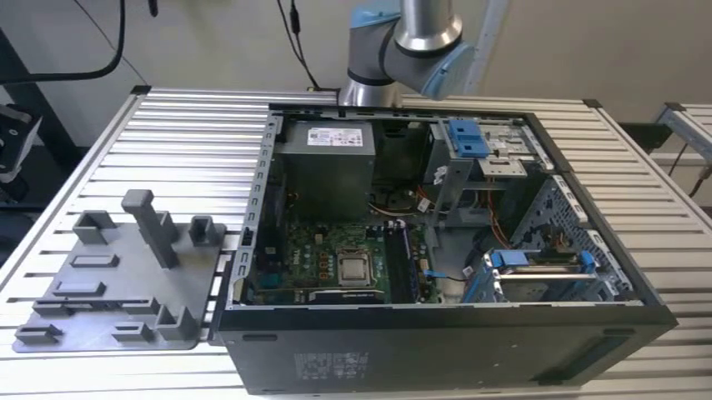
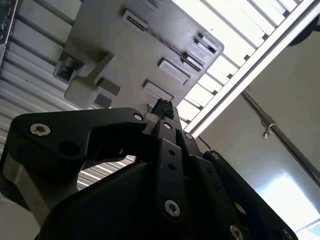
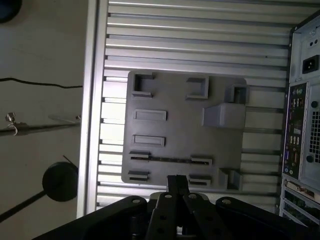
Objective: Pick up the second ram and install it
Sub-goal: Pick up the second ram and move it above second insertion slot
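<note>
Nearest the wrist cameras, the black end effector hangs above the grey holder tray, its fingertips pressed together and pinching nothing. Just beyond the tips, the second ram shows as a thin dark strip standing on edge in the tray's long slot. The tray lies on the slatted aluminium surface, beside the open computer case, towards the exterior view's left.

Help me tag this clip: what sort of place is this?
Probably a robotics lab bench: an open computer case on a slatted metal table, a grey holder tray beside it and a robot arm.
</note>
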Controlling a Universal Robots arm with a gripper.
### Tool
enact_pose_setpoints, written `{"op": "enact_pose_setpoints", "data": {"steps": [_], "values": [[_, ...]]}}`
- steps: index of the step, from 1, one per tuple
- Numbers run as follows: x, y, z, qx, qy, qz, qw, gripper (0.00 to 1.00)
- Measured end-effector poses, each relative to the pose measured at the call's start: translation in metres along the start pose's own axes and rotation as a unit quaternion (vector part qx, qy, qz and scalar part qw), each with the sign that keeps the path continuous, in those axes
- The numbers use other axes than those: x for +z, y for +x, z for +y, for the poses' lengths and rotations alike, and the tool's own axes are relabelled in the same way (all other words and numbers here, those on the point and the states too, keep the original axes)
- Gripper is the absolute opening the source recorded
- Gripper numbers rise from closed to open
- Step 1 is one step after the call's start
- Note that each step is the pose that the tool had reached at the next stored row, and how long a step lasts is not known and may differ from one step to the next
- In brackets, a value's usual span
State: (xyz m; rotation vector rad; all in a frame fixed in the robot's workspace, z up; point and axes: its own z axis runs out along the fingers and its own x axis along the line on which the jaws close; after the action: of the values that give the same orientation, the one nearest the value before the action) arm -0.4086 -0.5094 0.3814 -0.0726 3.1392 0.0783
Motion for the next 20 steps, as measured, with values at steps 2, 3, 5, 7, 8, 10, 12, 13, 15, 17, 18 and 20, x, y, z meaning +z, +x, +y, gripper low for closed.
{"op": "enact_pose_setpoints", "data": {"steps": [2,3,5,7,8,10,12,13,15,17,18,20], "values": [[0.0000,0.0000,0.0000,0.000,0.0000,0.0000,1.0000,0.11],[0.0000,0.0000,0.0000,0.000,0.0000,0.0000,1.0000,0.11],[0.0000,0.0000,0.0000,-0.002,0.0001,0.0001,1.0000,0.11],[0.0001,0.0000,0.0000,-0.009,0.0002,0.0004,1.0000,0.11],[0.0001,0.0000,0.0001,-0.014,0.0003,0.0007,0.9999,0.11],[0.0000,0.0000,0.0001,-0.032,0.0003,0.0016,0.9995,0.11],[0.0000,0.0001,0.0002,-0.051,0.0003,0.0025,0.9987,0.11],[0.0000,0.0000,0.0001,-0.059,0.0003,0.0030,0.9982,0.11],[0.0000,0.0000,0.0001,-0.078,0.0003,0.0039,0.9970,0.11],[0.0000,0.0000,0.0001,-0.095,0.0002,0.0048,0.9954,0.11],[0.0000,0.0000,0.0001,-0.105,0.0002,0.0052,0.9945,0.11],[0.0000,0.0000,0.0001,-0.122,0.0002,0.0060,0.9925,0.11]]}}
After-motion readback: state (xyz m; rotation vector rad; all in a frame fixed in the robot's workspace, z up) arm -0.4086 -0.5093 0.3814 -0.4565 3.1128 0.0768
